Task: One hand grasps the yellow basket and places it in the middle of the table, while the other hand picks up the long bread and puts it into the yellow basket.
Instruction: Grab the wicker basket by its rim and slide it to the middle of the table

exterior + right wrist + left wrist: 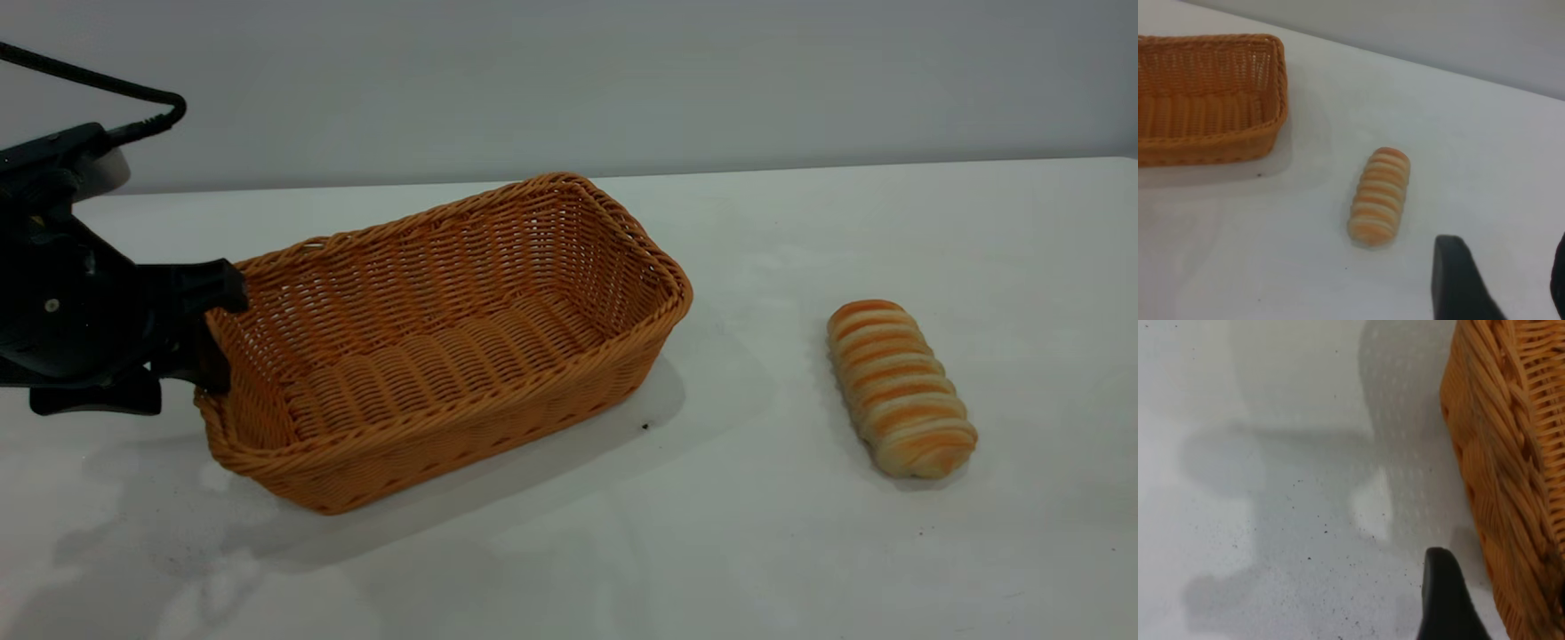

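The yellow basket (pixel 444 356) stands on the white table (pixel 800 551), left of centre and empty. My left gripper (pixel 227 333) is at the basket's left short end, open, with one finger over the rim and one outside the wall. In the left wrist view the outer finger (pixel 1446 603) is a small gap away from the wicker wall (pixel 1511 473); the other finger is hidden. The long bread (pixel 900 388) lies on the table to the right of the basket, striped side up. My right gripper (pixel 1508 280) is open and empty, held high above the table, and is out of the exterior view.
A grey wall runs behind the table's far edge (pixel 800 169). A small dark speck (pixel 645 427) lies by the basket's right end. Bare tabletop separates the basket (pixel 1205 100) from the bread.
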{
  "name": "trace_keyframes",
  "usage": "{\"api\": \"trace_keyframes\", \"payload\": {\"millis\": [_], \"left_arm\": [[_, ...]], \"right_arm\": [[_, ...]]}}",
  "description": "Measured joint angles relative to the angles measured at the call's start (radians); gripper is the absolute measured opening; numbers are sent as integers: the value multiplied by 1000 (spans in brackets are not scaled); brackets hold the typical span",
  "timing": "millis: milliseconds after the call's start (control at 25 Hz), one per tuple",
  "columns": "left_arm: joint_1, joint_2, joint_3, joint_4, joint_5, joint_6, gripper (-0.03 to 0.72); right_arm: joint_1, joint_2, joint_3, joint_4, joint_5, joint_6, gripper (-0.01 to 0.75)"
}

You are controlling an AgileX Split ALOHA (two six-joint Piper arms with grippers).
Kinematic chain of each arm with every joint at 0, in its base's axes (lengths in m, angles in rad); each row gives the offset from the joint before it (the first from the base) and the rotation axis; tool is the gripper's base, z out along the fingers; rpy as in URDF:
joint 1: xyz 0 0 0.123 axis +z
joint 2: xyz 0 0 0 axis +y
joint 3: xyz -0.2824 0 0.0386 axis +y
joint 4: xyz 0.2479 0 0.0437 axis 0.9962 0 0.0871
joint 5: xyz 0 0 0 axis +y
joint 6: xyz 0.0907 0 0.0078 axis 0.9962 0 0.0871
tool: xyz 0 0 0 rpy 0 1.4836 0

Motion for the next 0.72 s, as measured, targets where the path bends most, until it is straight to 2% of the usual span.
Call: {"api": "trace_keyframes", "payload": {"millis": [720], "left_arm": [[0,-62,0,1,47,22,466]], "right_arm": [[0,0,0,0,0,-1,381]]}}
